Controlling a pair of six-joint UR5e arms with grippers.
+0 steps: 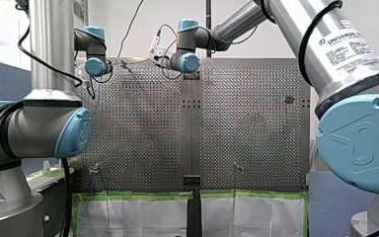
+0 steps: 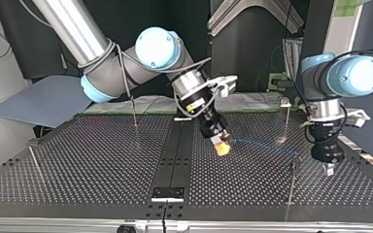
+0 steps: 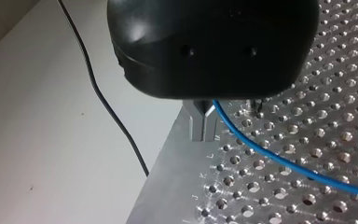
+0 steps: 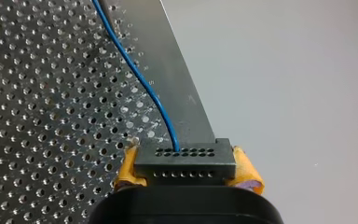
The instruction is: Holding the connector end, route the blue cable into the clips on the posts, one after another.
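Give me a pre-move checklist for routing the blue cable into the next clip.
1. Grip: connector clamped between my right gripper's yellow pads: ok.
2. Lead: blue cable leaves the connector in a smooth curve: ok.
3. Clip: cable seated in the clip on the nearest post: cannot tell.
4. Support: my left gripper holding the cable that passes beside it: no.
5. Clearance: the two grippers stand apart: ok.
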